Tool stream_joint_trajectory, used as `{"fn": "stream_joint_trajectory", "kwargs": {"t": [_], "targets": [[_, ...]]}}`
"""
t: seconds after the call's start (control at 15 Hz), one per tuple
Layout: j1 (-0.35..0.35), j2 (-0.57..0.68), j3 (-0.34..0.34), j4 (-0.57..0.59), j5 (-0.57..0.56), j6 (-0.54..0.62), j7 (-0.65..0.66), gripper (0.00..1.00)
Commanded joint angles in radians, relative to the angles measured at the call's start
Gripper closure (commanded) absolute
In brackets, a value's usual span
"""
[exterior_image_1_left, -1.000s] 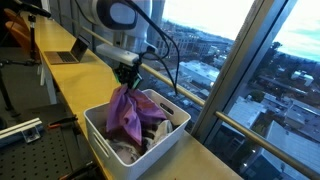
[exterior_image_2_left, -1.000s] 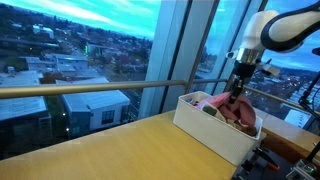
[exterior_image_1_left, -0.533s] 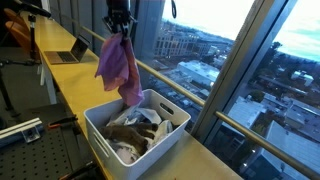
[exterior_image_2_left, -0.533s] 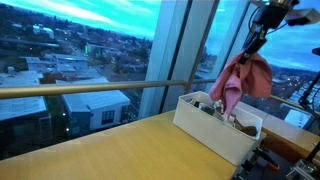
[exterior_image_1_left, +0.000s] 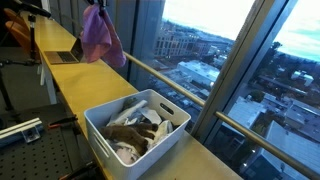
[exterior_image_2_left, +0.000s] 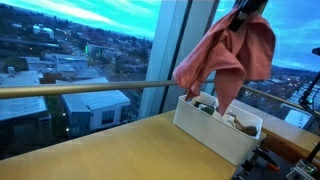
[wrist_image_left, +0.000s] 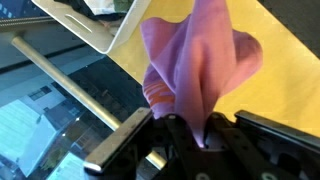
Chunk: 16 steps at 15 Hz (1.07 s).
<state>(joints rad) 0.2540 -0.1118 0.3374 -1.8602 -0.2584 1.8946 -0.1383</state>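
Purple and limp, the cloth (exterior_image_1_left: 101, 38) hangs high over the wooden counter (exterior_image_1_left: 70, 88) in an exterior view, its top bunched at the frame's upper edge, where the arm is cut off; a second ago it was still half down in the white plastic bin (exterior_image_1_left: 100, 142), and it now swings well clear of it, off toward the open laptop (exterior_image_1_left: 66, 55). So the lift out is done, and the bin keeps only a crumpled heap of brownish and pale garments (exterior_image_1_left: 135, 135).

Seen from the opposite end of the counter, the cloth (exterior_image_2_left: 225, 60) reads pinker against the dusk window; it drapes in soft, loose folds with one corner trailing down above the bin (exterior_image_2_left: 210, 130), apart from it; the dark gripper (exterior_image_2_left: 245, 6) barely shows at the top edge, where the fabric gathers to a point; the counter (exterior_image_2_left: 100, 148) is smooth pale wood.

In the wrist view the gripper (wrist_image_left: 190, 132) has its black fingers pinched tight on a gathered fold; the cloth (wrist_image_left: 195, 70) fans away from them in thin, matte pleats; beyond it lie the yellow counter (wrist_image_left: 290, 60) and one rigid, slotted corner of the bin (wrist_image_left: 90, 20); the metal window rail (wrist_image_left: 60, 70) crosses below.
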Motion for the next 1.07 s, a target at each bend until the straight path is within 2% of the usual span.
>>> {"fn": "stream_joint_trajectory", "kwargs": {"t": [0.0,0.33,0.4,0.47,0.73,1.0], "targets": [[0.029,0.166,0.013,0.083,-0.051,-0.023,0.038,0.98],[0.037,0.286,-0.022,0.061,-0.033,-0.004,0.026,0.98],[0.040,0.304,-0.026,0.059,-0.030,-0.007,0.028,0.68],[0.043,0.316,-0.028,0.053,-0.025,-0.007,0.025,0.67],[0.036,0.326,-0.041,0.030,-0.035,0.000,0.027,0.39],[-0.028,0.263,-0.115,-0.051,-0.073,0.052,-0.005,0.11]]}}
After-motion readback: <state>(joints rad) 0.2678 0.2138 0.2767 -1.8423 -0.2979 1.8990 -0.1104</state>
